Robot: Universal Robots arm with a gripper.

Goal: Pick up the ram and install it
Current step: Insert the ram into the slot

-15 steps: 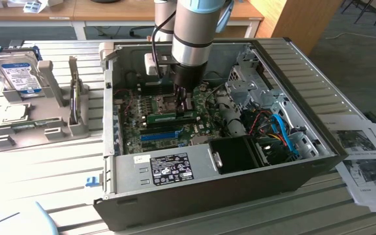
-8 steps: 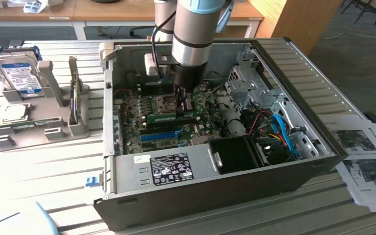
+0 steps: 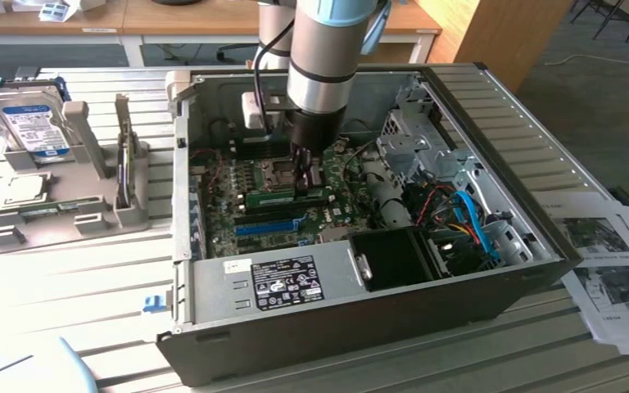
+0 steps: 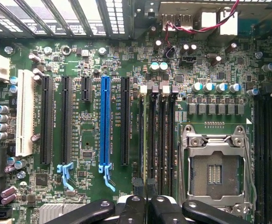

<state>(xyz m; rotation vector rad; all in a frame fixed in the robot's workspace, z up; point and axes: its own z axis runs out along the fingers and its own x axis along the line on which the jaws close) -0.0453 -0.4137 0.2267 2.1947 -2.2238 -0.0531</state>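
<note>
Gripper (image 3: 311, 182) down inside the open computer case (image 3: 490, 90), arm reaching in from above. Your fingers are drawn nearly together, a thin gap between them, pinched on the ram (image 3: 282, 196) at its end toward the exterior view's right. Ram stands on edge, level, along the memory slots (image 4: 161, 140) near the middle of the motherboard (image 3: 222, 184), between the CPU socket (image 4: 216, 168) and the blue expansion slot (image 3: 265, 228). You can't tell from either view whether it is seated fully in its slot. Wrist view puts your gripper (image 4: 147, 193) at one end of those slots. Hard drive (image 3: 33, 123) upright in a grey holder (image 3: 85, 205) on the worktop (image 3: 63, 278), toward its edge at the exterior view's left, well apart from the case.
</note>
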